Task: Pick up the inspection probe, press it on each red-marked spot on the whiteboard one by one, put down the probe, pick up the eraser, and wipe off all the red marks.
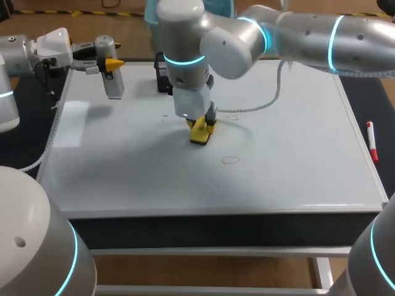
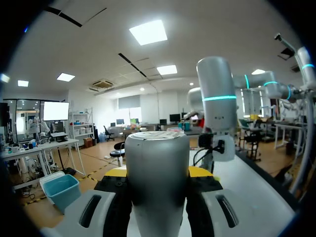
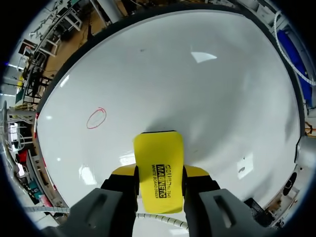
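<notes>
Clamps the yellow eraser (image 3: pixel 158 153) in the right gripper (image 3: pixel 159 172), black print facing up, low over the whiteboard (image 3: pixel 207 84), just short of a red mark (image 3: pixel 96 117). Pinches the grey inspection probe (image 2: pixel 157 163) in the left gripper (image 2: pixel 157 174), at the board's back-left corner.

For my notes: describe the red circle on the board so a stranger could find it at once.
The whiteboard fills the tabletop; near its middle the right tool holds a yellow eraser against it. Just toward the front edge from the eraser, not touching it, lies a red oval outline. It is drawn on the surface, unlike the red-capped marker lying at the board's right edge.
</notes>
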Robot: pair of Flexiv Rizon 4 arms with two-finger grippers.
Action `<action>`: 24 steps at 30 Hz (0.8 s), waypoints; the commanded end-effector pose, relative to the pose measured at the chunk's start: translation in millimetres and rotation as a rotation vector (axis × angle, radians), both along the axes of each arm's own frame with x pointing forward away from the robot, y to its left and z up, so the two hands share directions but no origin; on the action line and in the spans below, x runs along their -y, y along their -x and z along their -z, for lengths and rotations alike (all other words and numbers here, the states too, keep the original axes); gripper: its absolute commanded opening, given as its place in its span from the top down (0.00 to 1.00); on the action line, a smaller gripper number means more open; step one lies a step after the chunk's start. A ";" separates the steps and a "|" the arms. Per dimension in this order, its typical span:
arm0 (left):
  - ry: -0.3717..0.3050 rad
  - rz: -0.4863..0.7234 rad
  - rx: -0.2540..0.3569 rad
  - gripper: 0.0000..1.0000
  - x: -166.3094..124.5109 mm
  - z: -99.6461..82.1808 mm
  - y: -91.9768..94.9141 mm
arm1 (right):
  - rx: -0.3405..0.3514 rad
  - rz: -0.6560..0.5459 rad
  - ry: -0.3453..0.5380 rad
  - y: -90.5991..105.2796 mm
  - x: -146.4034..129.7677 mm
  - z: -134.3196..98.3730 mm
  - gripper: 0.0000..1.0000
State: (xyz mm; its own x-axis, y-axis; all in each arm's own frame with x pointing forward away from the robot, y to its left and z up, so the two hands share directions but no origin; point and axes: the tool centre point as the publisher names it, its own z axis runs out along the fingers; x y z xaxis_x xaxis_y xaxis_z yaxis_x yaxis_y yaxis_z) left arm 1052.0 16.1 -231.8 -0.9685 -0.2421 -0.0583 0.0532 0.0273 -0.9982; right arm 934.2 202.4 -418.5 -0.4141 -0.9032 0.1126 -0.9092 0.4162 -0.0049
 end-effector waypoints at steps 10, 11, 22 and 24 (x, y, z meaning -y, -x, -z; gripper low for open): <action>0.001 0.002 0.000 1.00 0.1 -0.5 -1.2 | 0.021 0.108 -0.040 -28.3 88.4 -27.9 1.00; 0.001 0.002 0.000 1.00 0.1 -0.5 -1.2 | 0.020 0.124 -0.044 -31.6 97.4 -28.2 1.00; 0.001 0.002 0.000 1.00 0.1 -0.5 -1.2 | 0.048 0.163 -0.053 -64.1 182.9 -35.5 1.00; 0.001 0.002 0.000 1.00 0.1 -0.5 -1.2 | 0.049 0.165 -0.058 -69.9 192.6 -36.1 1.00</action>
State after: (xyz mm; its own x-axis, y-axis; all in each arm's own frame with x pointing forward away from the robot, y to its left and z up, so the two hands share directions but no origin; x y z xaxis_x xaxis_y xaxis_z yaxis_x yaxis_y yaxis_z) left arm 1052.0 15.9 -231.8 -0.9685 -0.2419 -0.0583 0.0532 0.0273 -0.9982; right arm 1004.0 30.9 -387.2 -0.5668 -0.8192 0.0873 -0.8236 0.5662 -0.0340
